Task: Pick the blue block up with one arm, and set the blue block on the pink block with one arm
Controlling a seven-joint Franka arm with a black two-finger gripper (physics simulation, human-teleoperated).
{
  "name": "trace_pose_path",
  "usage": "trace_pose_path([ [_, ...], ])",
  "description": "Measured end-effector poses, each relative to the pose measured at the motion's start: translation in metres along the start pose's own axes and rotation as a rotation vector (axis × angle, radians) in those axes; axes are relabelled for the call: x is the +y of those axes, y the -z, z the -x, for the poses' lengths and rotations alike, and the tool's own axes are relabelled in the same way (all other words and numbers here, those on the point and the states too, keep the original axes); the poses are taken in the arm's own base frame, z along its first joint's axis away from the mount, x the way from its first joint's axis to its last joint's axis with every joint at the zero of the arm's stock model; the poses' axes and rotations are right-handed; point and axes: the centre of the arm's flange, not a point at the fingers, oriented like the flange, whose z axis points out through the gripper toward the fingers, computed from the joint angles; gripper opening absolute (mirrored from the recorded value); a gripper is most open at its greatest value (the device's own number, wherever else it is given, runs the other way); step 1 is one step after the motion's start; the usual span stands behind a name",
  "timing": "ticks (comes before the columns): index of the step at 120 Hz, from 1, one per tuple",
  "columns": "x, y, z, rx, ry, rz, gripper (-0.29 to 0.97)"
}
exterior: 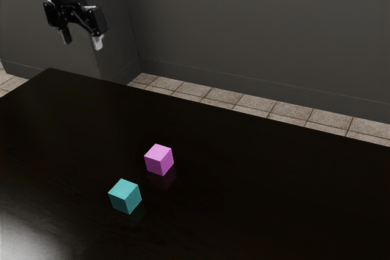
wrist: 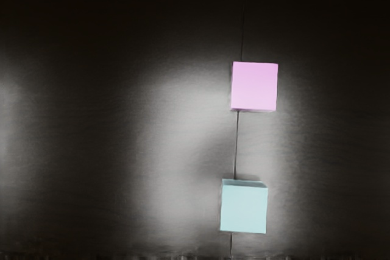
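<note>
A blue block (exterior: 125, 195) rests on the dark table (exterior: 256, 181), toward the front. A pink block (exterior: 159, 159) sits just behind it and slightly toward the exterior view's right, a small gap between them. My gripper (exterior: 81, 39) hangs high above the table's far left corner, well away from both blocks, open with nothing between its fingers. From the wrist camera, looking straight down, the pink block (wrist: 254, 86) and the blue block (wrist: 244, 206) lie apart along a thin seam in the tabletop.
The dark table spreads wide around the blocks. Behind it a tiled floor strip (exterior: 262, 105) runs along a grey wall (exterior: 256, 22).
</note>
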Motion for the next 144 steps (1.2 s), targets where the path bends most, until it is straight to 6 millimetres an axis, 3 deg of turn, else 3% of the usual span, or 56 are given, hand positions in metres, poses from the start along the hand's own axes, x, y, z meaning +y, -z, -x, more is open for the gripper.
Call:
trace_pose_path([
  [12,-0.014,-0.002,0.003,-0.022,0.03,-0.005,0.68],
  [25,-0.013,0.0,0.004,-0.031,0.032,0.0,0.68],
  [28,-0.013,0.012,0.005,-0.009,0.031,0.001,0.68],
  [37,-0.01,0.078,0.02,0.105,0.03,0.006,0.68],
  [42,-0.007,0.096,0.026,0.132,0.024,0.015,0.68],
  [76,0.022,0.07,0.004,0.05,-0.025,0.036,0.68],
  [100,0.027,0.061,0.001,0.024,-0.032,0.04,0.68],
  [105,0.027,0.046,0.003,0.002,-0.033,0.048,0.68],
  [126,0.042,-0.077,0.032,-0.096,-0.05,0.064,0.68],
  [144,0.05,-0.176,0.036,-0.133,-0.048,0.071,0.68],
])
